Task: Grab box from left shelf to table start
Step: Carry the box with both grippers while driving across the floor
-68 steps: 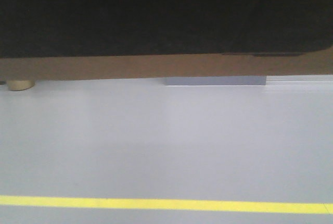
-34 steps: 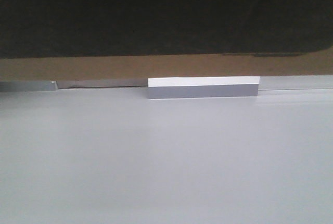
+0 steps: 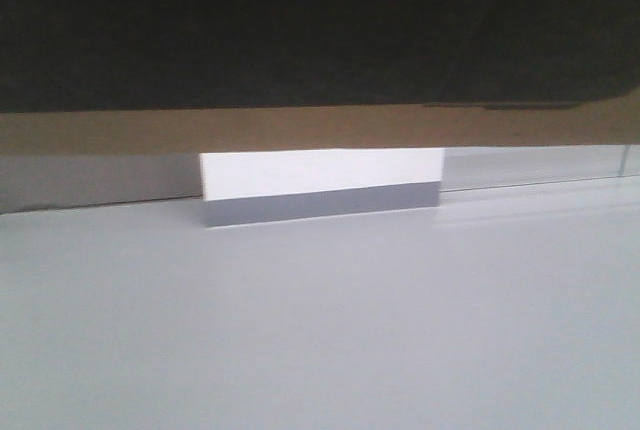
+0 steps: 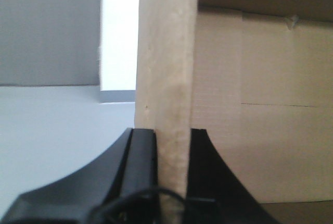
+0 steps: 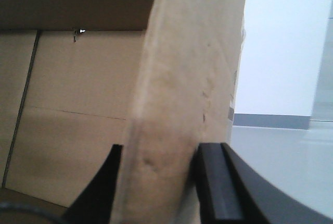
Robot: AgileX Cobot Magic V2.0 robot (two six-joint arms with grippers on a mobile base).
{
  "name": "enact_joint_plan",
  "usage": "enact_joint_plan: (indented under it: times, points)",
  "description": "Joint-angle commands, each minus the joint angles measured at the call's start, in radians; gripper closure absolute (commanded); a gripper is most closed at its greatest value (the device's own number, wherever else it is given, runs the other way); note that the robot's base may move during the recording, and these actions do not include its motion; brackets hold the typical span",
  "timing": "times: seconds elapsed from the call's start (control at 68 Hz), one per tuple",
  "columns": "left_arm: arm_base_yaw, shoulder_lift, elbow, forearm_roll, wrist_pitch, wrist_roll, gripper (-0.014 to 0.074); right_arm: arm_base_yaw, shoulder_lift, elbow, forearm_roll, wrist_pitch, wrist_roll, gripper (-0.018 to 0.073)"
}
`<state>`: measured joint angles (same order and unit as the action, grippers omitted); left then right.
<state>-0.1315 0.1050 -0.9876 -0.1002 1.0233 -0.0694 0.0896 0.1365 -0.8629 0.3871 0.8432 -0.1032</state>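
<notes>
The box (image 3: pixel 320 130), brown cardboard with a black printed panel (image 3: pixel 300 45), fills the top of the front view and hangs above the floor. In the left wrist view my left gripper (image 4: pixel 169 133) is shut on the box's upright cardboard wall (image 4: pixel 166 52), one black finger (image 4: pixel 143 146) on each side. The right wrist view has my right gripper (image 5: pixel 158 148) clamped the same way on the opposite wall (image 5: pixel 187 52). The box's brown inside shows in both wrist views. The left shelf and the table are out of view.
Pale grey floor (image 3: pixel 320 330) spreads below the box. Ahead stands a white panel with a grey base strip (image 3: pixel 320 175), with a grey wall foot (image 3: pixel 90 180) to its left and a shiny metal or glass strip (image 3: pixel 540 165) to its right.
The yellow floor line has dropped out of the front view. The white panel with the grey base has grown and shifted left. The box keeps its place at the top of the frame.
</notes>
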Motion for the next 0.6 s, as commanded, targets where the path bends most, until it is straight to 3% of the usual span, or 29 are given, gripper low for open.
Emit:
enact_joint_plan:
  times: [0.0,0.589]
  points:
    - [-0.007,0.013,-0.031,-0.045,-0.191,-0.015,0.0696,-0.002,0.020,-0.030,0.013,-0.146,-0.002,0.0501]
    - [-0.007,0.013,-0.031,-0.045,-0.191,-0.015,0.0696,-0.002,0.020,-0.030,0.013,-0.146,-0.002,0.0501]
